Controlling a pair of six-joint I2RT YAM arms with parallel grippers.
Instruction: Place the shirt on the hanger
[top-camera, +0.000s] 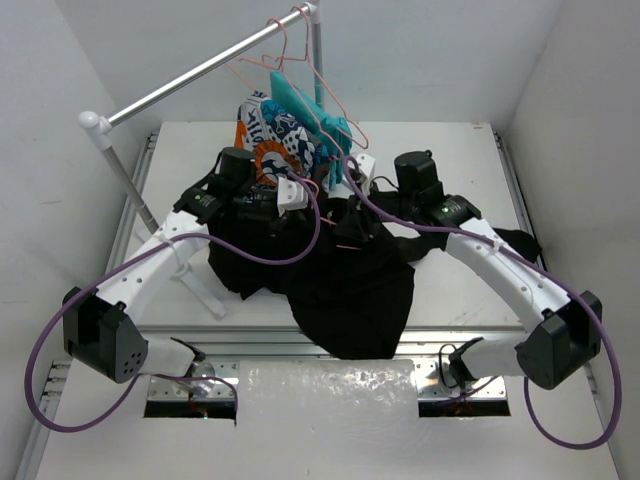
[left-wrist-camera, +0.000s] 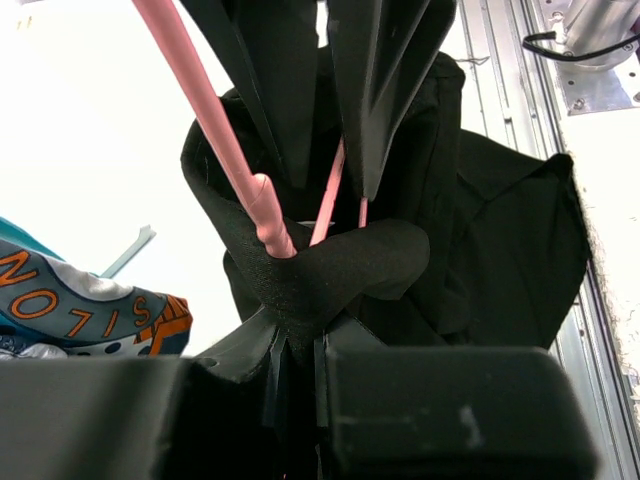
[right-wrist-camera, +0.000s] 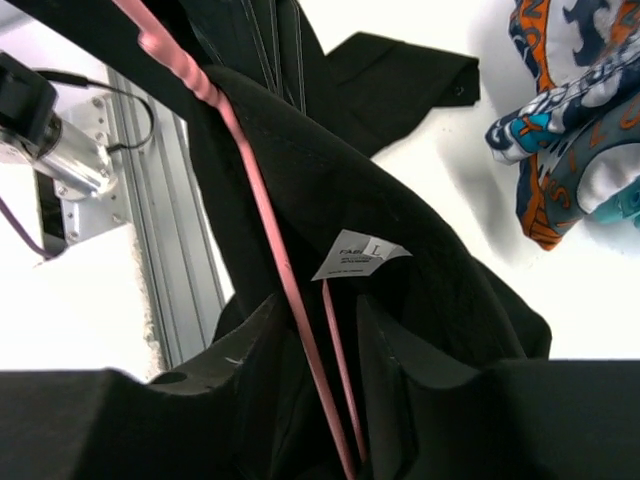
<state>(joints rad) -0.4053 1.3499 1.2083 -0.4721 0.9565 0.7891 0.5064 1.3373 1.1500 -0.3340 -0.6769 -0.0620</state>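
Fingers of left gripper (left-wrist-camera: 298, 345) clenched on a fold of shirt (left-wrist-camera: 330, 265); hanger (left-wrist-camera: 215, 130) wire runs into that fold, its end hidden. At right gripper (right-wrist-camera: 320, 350) — fingers astride two hanger wires and black cloth; gripping or not, cannot tell. Shirt bunched over table (top-camera: 450, 150) between both grippers, covering most of the hanger. Just behind — patterned garment (top-camera: 265, 125) and teal garment (top-camera: 310, 110), below rail (top-camera: 190, 80).

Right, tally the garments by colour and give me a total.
Black shirt: 1
Teal garment: 1
Patterned garment: 1
Total: 3
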